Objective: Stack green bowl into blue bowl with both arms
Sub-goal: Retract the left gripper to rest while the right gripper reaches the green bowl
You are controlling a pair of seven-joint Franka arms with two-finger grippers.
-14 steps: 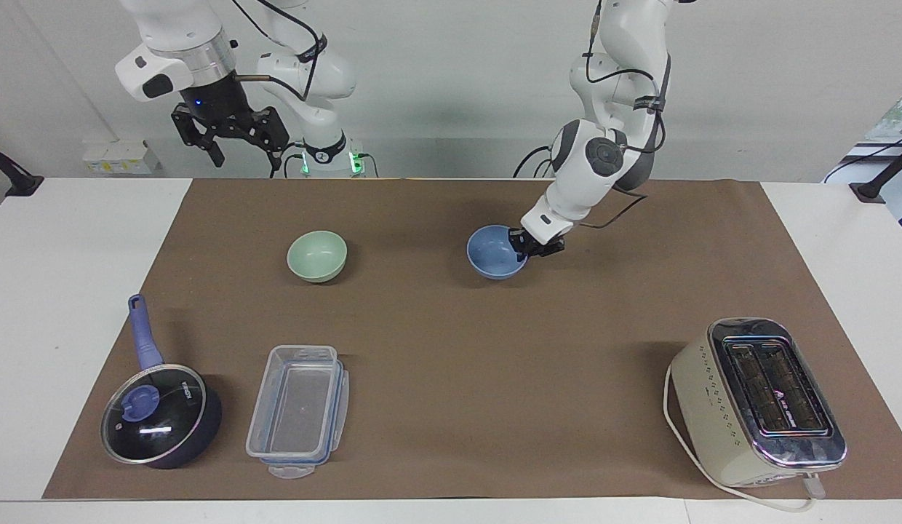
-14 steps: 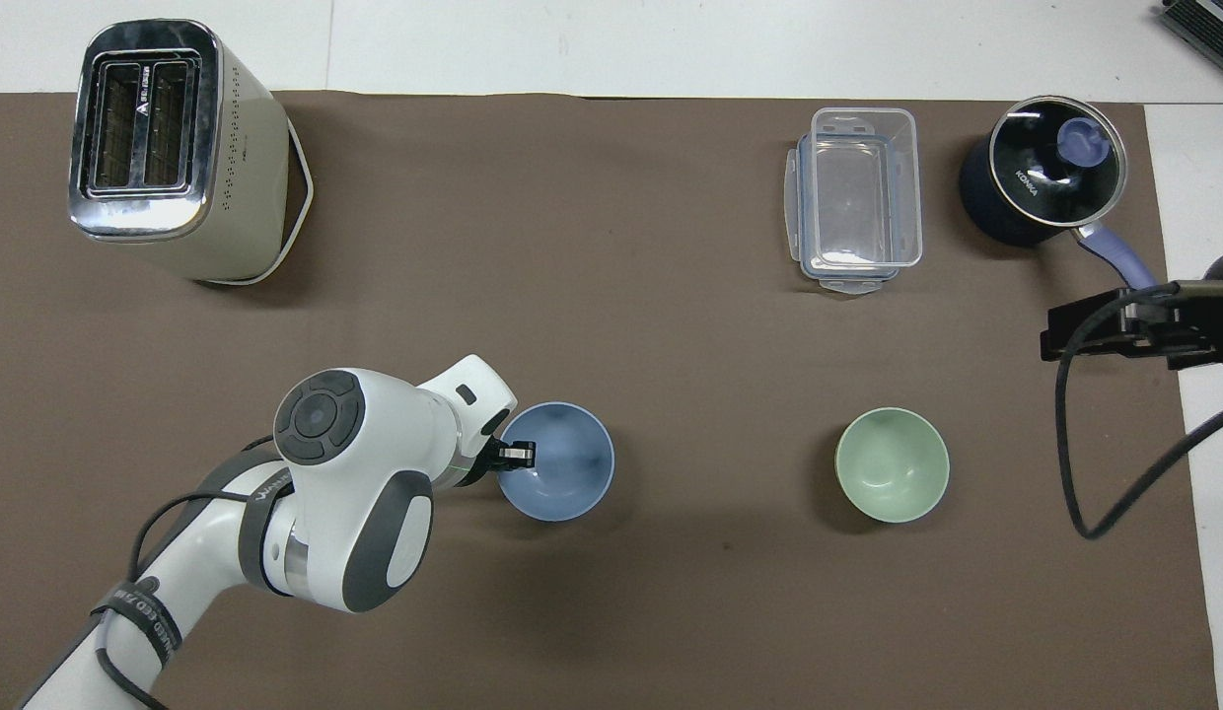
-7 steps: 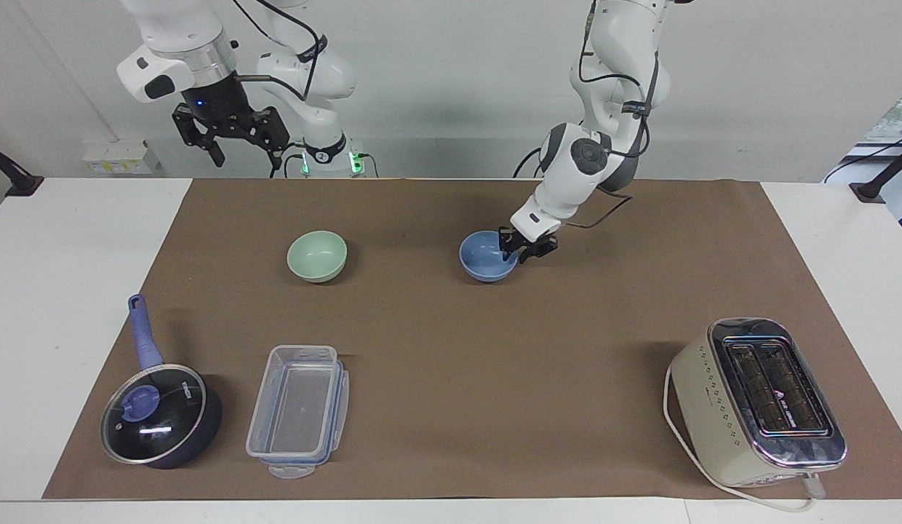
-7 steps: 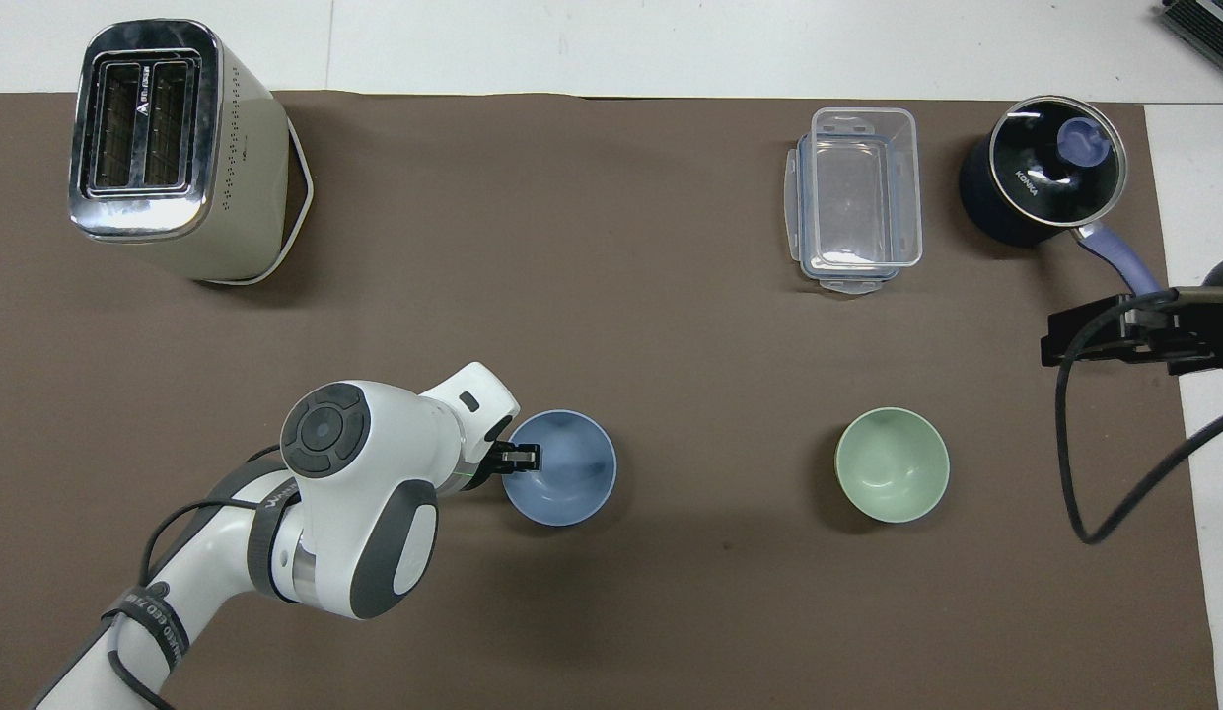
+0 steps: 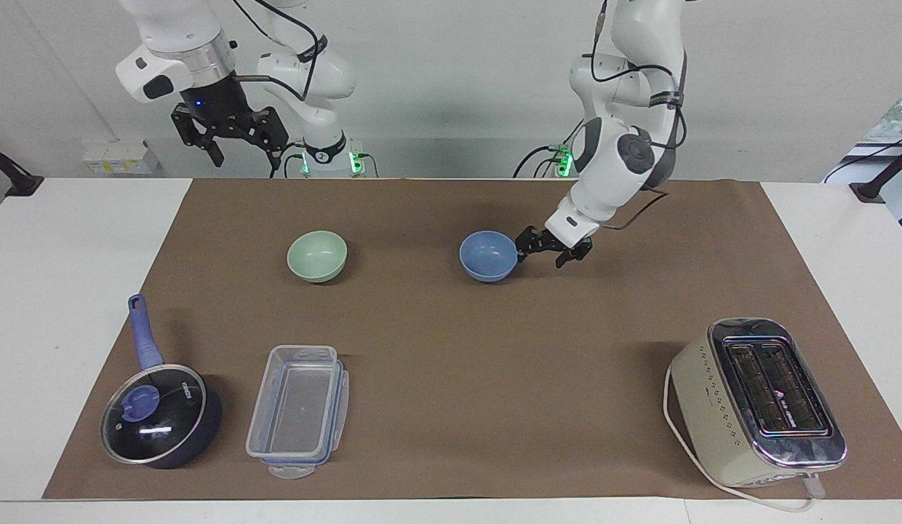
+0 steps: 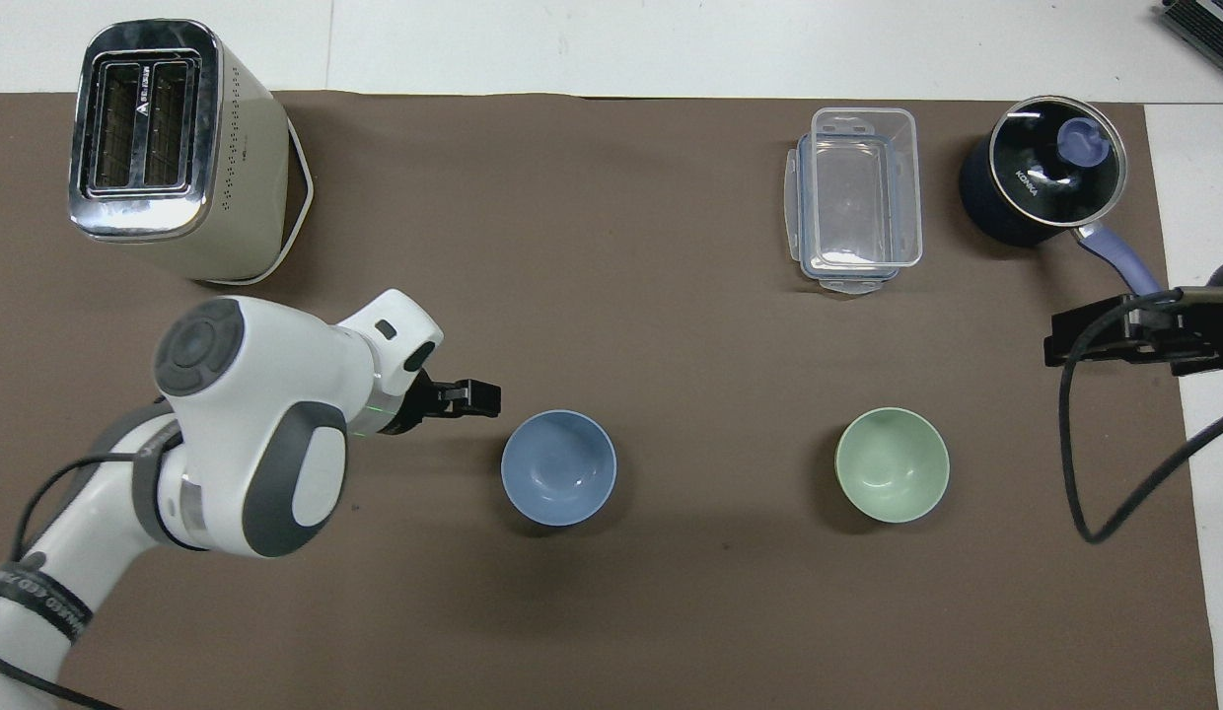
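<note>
Standing with its fingers spread and nothing between them, the left gripper [image 5: 543, 248] hangs low just beside the blue bowl [image 5: 488, 255], on the side toward the left arm's end of the table, clear of the rim. That bowl sits upright on the brown mat [image 5: 451, 349] and serves as the landmark for the rest. Raised high by its own base, the right gripper [image 5: 229, 138] also has its fingers apart and empty, and its arm waits there, well apart from the blue bowl. Sitting upright on the mat, the green bowl [image 5: 317, 255] is level with the blue bowl, apart from it toward the right arm's end. Farther from the robots than the blue bowl are a clear plastic container [image 5: 298, 412] and a dark lidded pot [image 5: 157, 422] toward the right arm's end, and a toaster [image 5: 758, 402] toward the left arm's end.
</note>
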